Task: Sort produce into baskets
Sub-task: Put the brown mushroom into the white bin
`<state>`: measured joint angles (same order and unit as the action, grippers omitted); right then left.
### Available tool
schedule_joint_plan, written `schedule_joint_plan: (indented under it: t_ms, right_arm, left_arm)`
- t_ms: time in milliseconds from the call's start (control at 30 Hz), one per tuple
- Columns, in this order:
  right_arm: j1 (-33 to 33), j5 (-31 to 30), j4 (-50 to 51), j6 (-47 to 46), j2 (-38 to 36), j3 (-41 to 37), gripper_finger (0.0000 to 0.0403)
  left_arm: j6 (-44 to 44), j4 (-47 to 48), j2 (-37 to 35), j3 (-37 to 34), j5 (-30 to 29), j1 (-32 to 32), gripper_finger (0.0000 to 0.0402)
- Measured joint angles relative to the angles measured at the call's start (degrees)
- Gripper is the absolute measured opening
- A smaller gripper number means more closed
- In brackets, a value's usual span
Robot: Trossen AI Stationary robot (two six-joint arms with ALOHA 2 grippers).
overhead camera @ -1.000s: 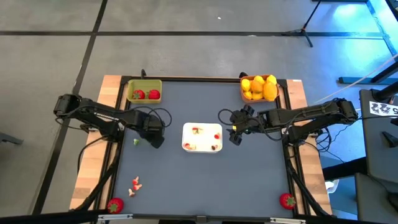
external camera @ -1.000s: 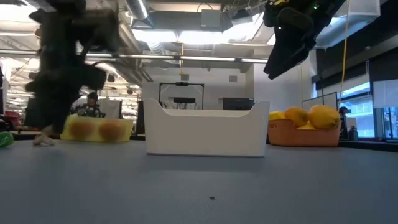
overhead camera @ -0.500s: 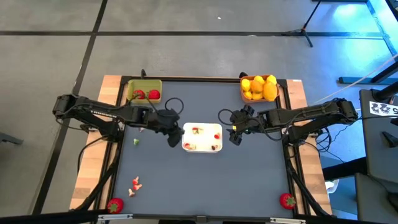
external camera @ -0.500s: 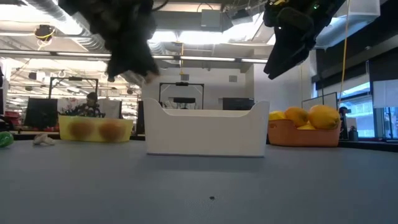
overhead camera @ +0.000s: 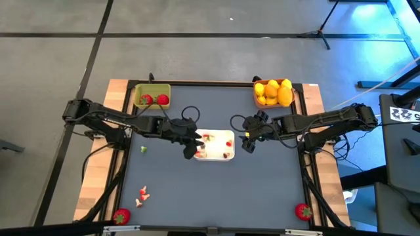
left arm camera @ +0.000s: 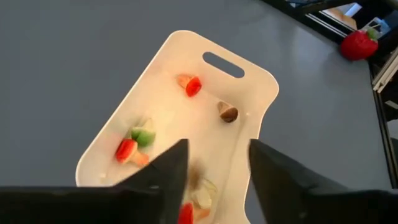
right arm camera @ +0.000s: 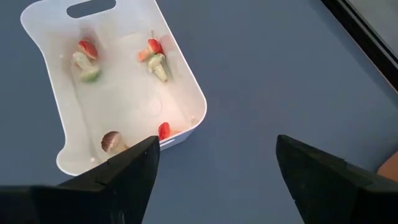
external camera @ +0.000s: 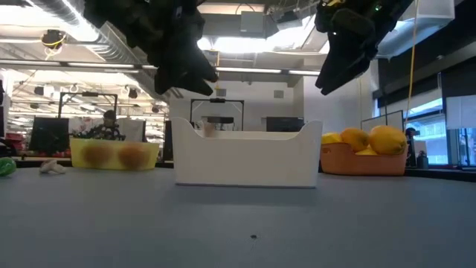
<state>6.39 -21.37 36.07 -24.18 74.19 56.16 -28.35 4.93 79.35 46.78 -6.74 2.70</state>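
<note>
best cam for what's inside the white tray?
Right wrist view: the white tray shows whole, its scraps unblocked. In the left wrist view that arm's fingers cover the near end. The high view shows the scraps tiny; the low view shows only the tray's wall.

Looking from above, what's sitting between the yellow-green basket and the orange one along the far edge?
Nothing: in the high view the dark tabletop between the yellow-green basket and the orange basket is bare. The white tray lies nearer the middle, below that line.
</note>
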Motion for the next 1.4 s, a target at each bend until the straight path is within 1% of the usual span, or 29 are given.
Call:
schedule_joint_plan:
  t_ms: [100,167,233,300,433,533,633,767,867,967,1133,1300,1400]
  right_arm:
    - [0.0,0.0,-0.02,0.0,0.0,0.0,0.0319]
    - [0.0,0.0,-0.04,0.0,0.0,0.0,0.0319]
    - [0.0,0.0,-0.03,0.0,0.0,0.0,0.0319]
    - [0.0,0.0,-0.04,0.0,0.0,0.0,0.0319]
    - [0.0,0.0,-0.04,0.0,0.0,0.0,0.0319]
    - [0.0,0.0,-0.04,0.0,0.0,0.0,0.0319]
    - [0.0,0.0,-0.06,0.02,0.0,0.0,0.0319]
    - [0.0,0.0,-0.21,0.0,0.0,0.0,0.0319]
    - [0.0,0.0,-0.35,0.0,0.0,0.0,0.0319]
    - [0.0,0.0,-0.5,0.0,0.0,0.0,0.0319]
    - [0.0,-0.02,-0.5,0.02,0.0,0.0,0.0319]
    - [0.0,-0.1,-0.61,0.02,0.0,0.0,0.0319]
    - [0.0,-0.79,-0.75,0.02,0.0,0.0,0.0319]
  left_arm:
    - [0.0,-0.34,-0.01,0.0,0.0,0.0,0.0213]
    - [0.06,0.43,-0.51,0.0,0.09,0.0,0.0244]
    - [0.56,2.61,-1.78,0.0,0.13,-0.14,0.0263]
    - [0.48,6.18,-3.43,0.0,0.2,-0.22,0.0273]
    - [-1.51,15.48,-7.64,0.0,0.17,-0.35,0.0276]
    - [-4.5,25.26,-10.95,0.01,-0.13,-0.5,0.0276]
    - [-8.25,35.52,-13.36,0.01,-2.39,-0.48,0.0276]
    - [-15.0,48.2,-14.41,0.0,-6.8,-0.48,0.0276]
    - [-20.7,54.82,-14.43,-0.57,-8.89,-0.5,0.0276]
    - [-24.74,57.9,-14.43,-2.45,-9.05,-1.04,0.0276]
    - [-27.92,57.92,-14.06,-6.36,-8.82,-3.18,0.0276]
    - [-28.3,56.67,-12.68,-9.27,-7.06,-6.26,0.0276]
    - [-26.49,55.89,-11.37,-10.52,-6.28,-8.05,0.0276]
